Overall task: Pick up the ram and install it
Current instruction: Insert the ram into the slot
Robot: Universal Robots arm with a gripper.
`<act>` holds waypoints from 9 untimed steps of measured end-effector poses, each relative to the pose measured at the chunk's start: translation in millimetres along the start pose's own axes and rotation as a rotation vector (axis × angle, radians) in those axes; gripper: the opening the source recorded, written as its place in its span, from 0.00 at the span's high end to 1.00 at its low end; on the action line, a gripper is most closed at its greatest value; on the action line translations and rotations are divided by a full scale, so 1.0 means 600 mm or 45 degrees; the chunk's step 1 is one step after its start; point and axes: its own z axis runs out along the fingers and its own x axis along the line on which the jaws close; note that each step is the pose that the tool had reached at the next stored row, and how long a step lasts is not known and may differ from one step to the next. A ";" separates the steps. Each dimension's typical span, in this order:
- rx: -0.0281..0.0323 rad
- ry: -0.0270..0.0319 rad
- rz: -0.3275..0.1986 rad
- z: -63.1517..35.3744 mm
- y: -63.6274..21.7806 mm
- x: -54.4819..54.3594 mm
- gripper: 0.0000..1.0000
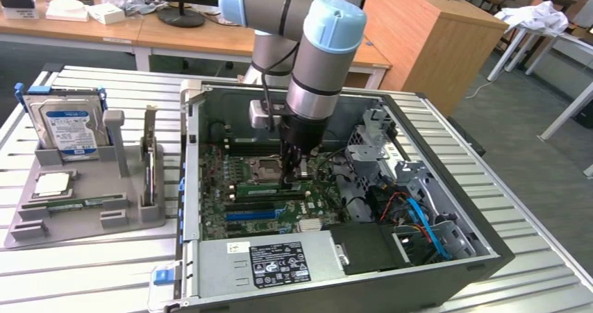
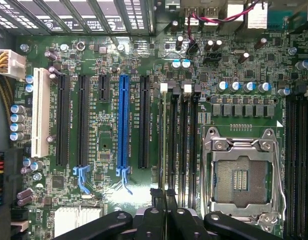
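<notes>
1. Ram [image 1: 266, 187]: inside the open computer case, lying lengthwise along the memory slots, just beside the CPU socket. Its green face shows in the exterior view. In the wrist view it is seen edge-on, as a thin line.
2. End effector [image 2: 163, 193]: fingers pinched narrow on the ram's upper edge. The arm comes straight down into the case.
3. Cannot tell whether the ram is seated in a slot or only resting at its mouth.
4. Memory slots [image 2: 180, 140]: black, parallel, with white latches at one end.
5. CPU socket [image 2: 241, 175]: metal frame around an exposed contact field.
6. Blue expansion slot [image 2: 124, 120]: on the other side of the memory slots from the socket, among black slots.
7. Computer case [image 1: 482, 254]: on its side on the slatted tabletop [image 1: 83, 278], open face up.
8. Grey holder [image 1: 88, 219]: on the tabletop, just beside the case at the exterior view's left.
9. Square silver chip [image 1: 53, 183]: lying flat on the holder.
10. Hard drive [image 1: 69, 129]: blue label, standing upright at the holder's far end.
</notes>
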 end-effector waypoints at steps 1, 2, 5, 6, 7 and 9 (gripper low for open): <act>0.0000 0.0000 0.000 0.000 0.000 0.000 0.88; 0.0001 -0.0002 0.000 0.001 0.000 0.000 0.88; 0.0000 0.0000 0.000 0.001 0.000 0.000 0.88; 0.0000 0.0001 0.000 0.002 0.000 0.000 0.88; 0.0001 0.0000 0.000 0.002 0.000 0.000 0.88; 0.0001 0.0000 0.000 0.002 0.000 0.000 0.88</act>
